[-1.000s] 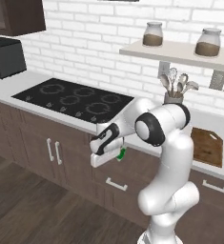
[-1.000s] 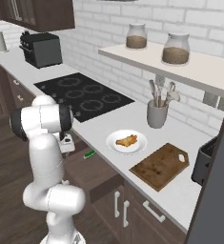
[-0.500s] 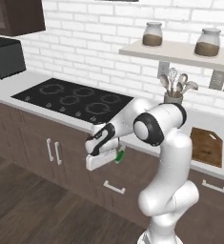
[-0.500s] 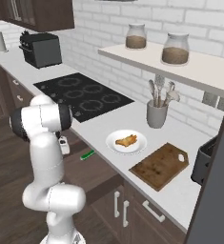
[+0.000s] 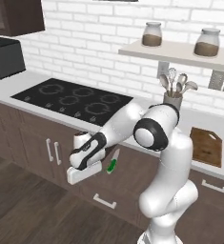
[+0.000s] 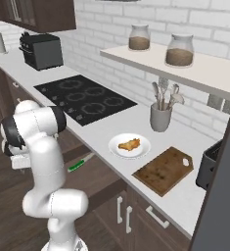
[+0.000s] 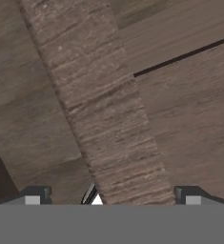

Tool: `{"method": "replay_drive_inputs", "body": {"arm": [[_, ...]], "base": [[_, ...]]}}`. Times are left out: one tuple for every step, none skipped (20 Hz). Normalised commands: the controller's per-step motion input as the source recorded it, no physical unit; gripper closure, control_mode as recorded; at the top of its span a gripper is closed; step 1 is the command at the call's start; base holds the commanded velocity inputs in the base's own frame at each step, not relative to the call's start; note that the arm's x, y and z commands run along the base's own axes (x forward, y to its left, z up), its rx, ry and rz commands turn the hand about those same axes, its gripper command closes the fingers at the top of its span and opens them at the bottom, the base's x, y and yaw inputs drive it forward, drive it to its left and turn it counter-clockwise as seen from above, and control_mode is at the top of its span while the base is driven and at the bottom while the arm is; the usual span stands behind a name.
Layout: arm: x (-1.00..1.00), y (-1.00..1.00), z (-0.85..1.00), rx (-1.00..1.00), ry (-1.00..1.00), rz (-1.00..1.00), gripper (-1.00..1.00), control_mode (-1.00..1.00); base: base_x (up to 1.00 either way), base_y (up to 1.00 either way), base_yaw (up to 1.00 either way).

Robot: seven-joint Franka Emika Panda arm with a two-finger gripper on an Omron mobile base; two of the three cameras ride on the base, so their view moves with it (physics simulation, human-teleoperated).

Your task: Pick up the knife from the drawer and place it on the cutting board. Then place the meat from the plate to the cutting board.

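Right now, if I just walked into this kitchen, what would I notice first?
Probably the big white robot arm bending low in front of the counter, its pincer spread wide over dark wood. Next to it, a little knife with a bright green handle lies in the pulled-out drawer. Up on the counter, an orange-brown bit of meat sits on a white plate beside a dark cutting board.

The drawer (image 6: 94,184) is pulled out under the desk (image 6: 102,132). The knife (image 6: 80,164) lies in it with its green handle near the white arm. On the desk the meat (image 6: 129,144) sits on the plate (image 6: 117,151). The cutting board (image 6: 164,169) lies just beside the plate, near the front edge
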Motion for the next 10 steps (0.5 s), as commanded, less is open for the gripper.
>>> {"method": "replay_drive_inputs", "body": {"arm": [[-0.51, 1.0, 0.0, 0.0, 0.05, 0.0, -1.0, -1.0], [-0.49, 0.99, 0.0, 0.0, 0.05, 0.0, -1.0, -1.0], [-0.41, 0.95, 0.0, 0.0, 0.02, 0.0, -1.0, -1.0], [-0.38, 0.84, 0.0, 0.0, 0.0, -0.01, -1.0, -1.0], [-0.32, 0.72, 0.1, 0.0, 0.0, -0.03, -1.0, -1.0], [-0.18, 0.53, 0.24, -0.01, 0.0, -0.05, -1.0, -1.0], [-0.1, 0.39, 0.38, -0.03, -0.03, -0.05, -1.0, -1.0], [-0.1, 0.23, 0.6, -0.05, -0.08, -0.06, -1.0, -1.0], [-0.04, 0.17, 0.84, -0.04, -0.13, -0.07, -1.0, -1.0], [0.0, 0.06, 1.0, -0.03, -0.15, -0.08, -1.0, -1.0]], "base": [[0.0, 0.0, 0.0], [0.0, 0.0, 0.0], [0.0, 0.0, 0.0], [0.0, 0.0, 0.0], [0.0, 0.0, 0.0], [0.0, 0.0, 0.0], [0.0, 0.0, 0.0], [0.0, 0.0, 0.0], [0.0, 0.0, 0.0], [0.0, 0.0, 0.0]]}}
